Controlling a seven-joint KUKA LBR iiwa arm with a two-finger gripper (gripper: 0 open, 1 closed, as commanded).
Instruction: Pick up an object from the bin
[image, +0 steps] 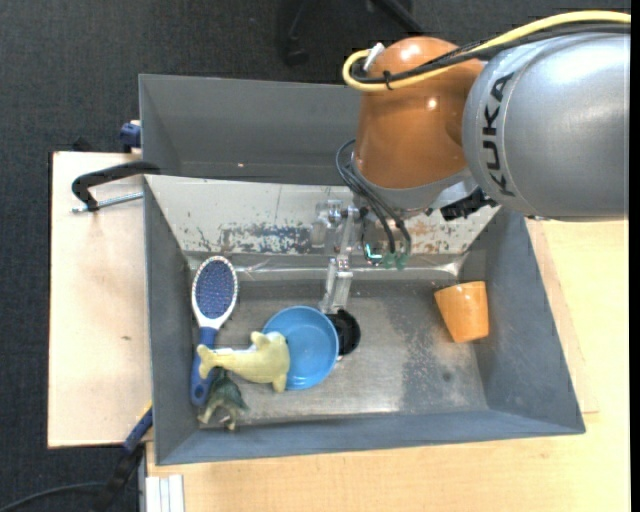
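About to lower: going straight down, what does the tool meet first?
The tool would likely hit the right rim of the blue bowl, or the black thing beside it; depth is unclear.

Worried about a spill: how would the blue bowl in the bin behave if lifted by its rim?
The blue bowl looks like thin moulded plastic, so it is probably stiff and light. Its smooth rim may slip in a pinch grip. The yellow dolphin toy leans on its left edge, so it would likely slide off as the bowl tilts.
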